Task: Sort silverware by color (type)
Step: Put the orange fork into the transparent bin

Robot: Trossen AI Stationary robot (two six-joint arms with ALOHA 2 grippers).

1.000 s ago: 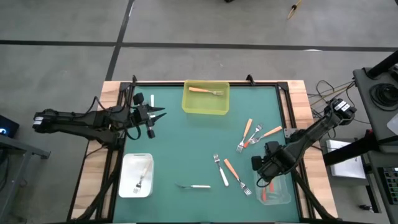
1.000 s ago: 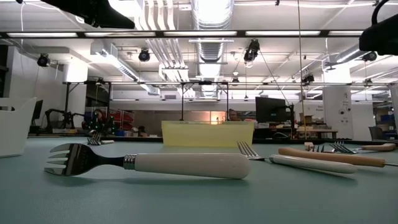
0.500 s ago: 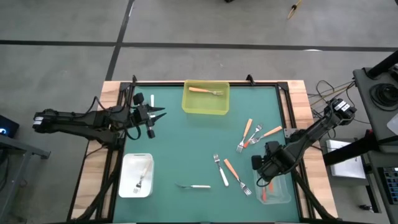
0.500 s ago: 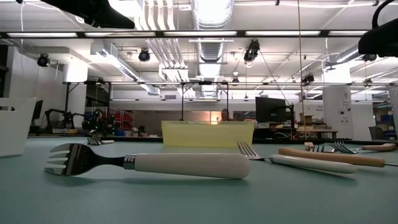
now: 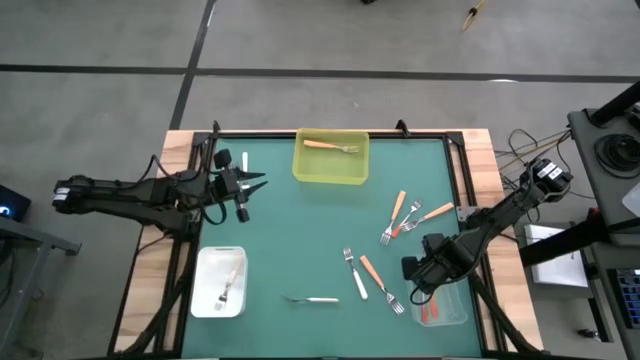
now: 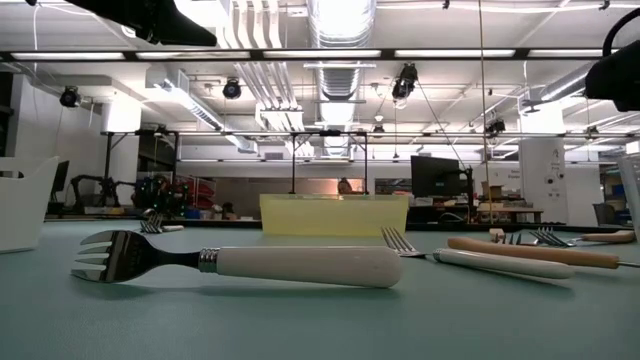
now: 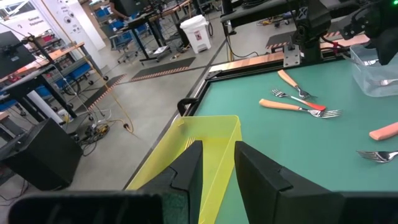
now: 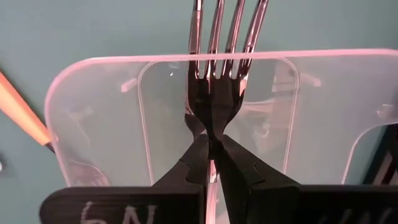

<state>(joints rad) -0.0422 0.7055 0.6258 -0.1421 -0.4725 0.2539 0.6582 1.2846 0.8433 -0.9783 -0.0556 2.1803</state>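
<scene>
**A:** Check the right gripper (image 8: 211, 146) first. What do you read?

**B:** Your right wrist view shows its fingers clamped on a fork (image 8: 221, 68), tines pointing away, held over the clear tray (image 8: 93, 118). The handle is hidden between the fingers, so you cannot confirm its colour there. In the high view the gripper (image 5: 422, 272) sits at lower right, covering the tray's (image 5: 450, 312) upper edge; two red-orange pieces show inside, too small to identify.

**A:** And the left gripper (image 7: 217, 165)?

**B:** Narrowly parted, holding nothing, at centre left of the high view (image 5: 243, 187).

**A:** Remaining silverware?

**B:** One orange fork in the yellow bin (image 5: 331, 158), one white fork in the white tray (image 5: 220, 283). A white-handled fork (image 6: 240, 263) lies nearest the low camera, bottom centre of the high view (image 5: 312, 299). Two forks (image 5: 368, 277) lie beside the right gripper, and a cluster (image 5: 408, 216) lies right of centre, tines overlapping.
</scene>
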